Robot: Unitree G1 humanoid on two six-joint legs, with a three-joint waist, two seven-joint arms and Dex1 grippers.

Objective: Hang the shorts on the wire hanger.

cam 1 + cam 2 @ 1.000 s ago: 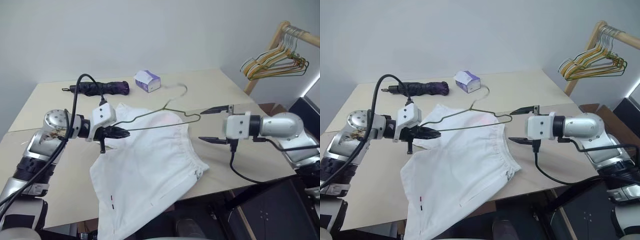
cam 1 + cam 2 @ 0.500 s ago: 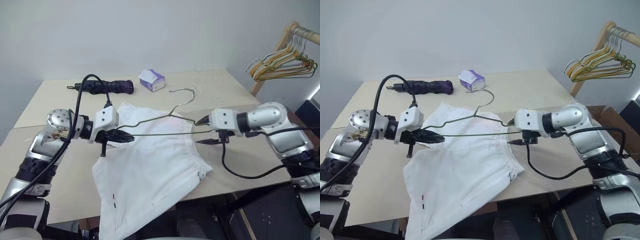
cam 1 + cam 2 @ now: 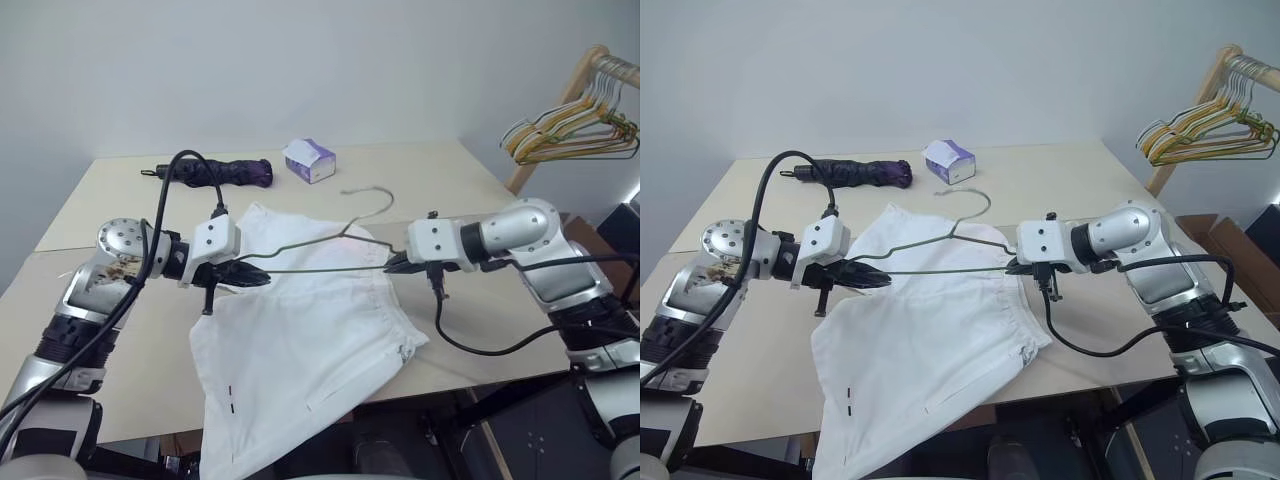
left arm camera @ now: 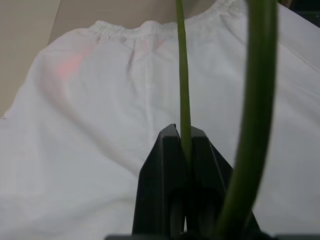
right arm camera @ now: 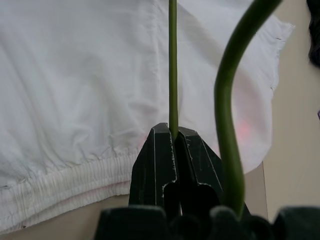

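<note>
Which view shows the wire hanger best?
Right eye view: the whole wire hanger, hook included, spans between the left tool and right tool, above the shorts. Left eye view shows the same. Both wrist views show short wire sections pinched in shut tools.

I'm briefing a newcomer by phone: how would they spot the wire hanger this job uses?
Look above the white shorts spread on the beige table. The wire hanger hangs there, the left gripper and right gripper each pinching an end. It is one bare grey-green wire, unlike the yellow and green hangers bunched on the wooden rack.
</note>
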